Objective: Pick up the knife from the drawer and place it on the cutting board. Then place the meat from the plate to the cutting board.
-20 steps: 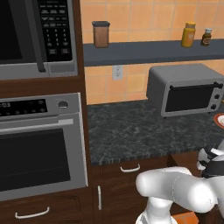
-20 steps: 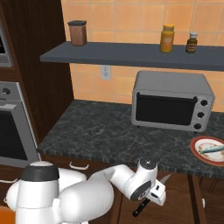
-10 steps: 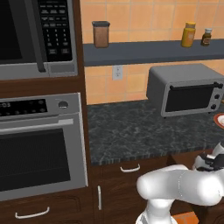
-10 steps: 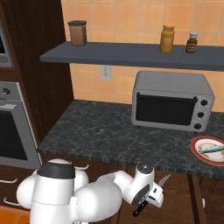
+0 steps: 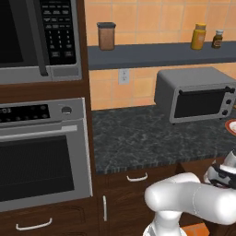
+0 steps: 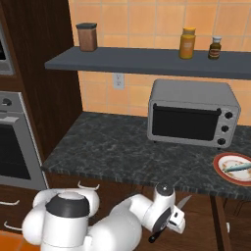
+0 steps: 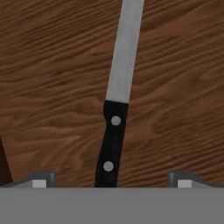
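The knife [image 7: 112, 144] lies flat on the wooden floor of the open drawer [image 7: 52, 87], black handle near me, silvery blade pointing away. My gripper [image 7: 111, 181] is open just above it, a fingertip [image 7: 40, 180] on each side of the handle and apart from it. In the right base view the gripper [image 6: 170, 225] hangs below the counter edge with the knife [image 6: 183, 201] slanting under it. The meat [image 6: 237, 167] rests on the red-rimmed plate [image 6: 219, 164] at the counter's right end. The cutting board is out of view.
A grey toaster oven [image 6: 193, 115] stands on the dark stone counter [image 6: 108, 152] behind the drawer. A shelf [image 6: 147, 60] with jars runs above. A wall oven [image 5: 41, 152] and microwave [image 5: 37, 37] fill the left. The counter edge overhangs the drawer.
The hand has sunk a little lower over the knife in the drawer while the arm's shoulder turned. The jaws have stayed wide apart.
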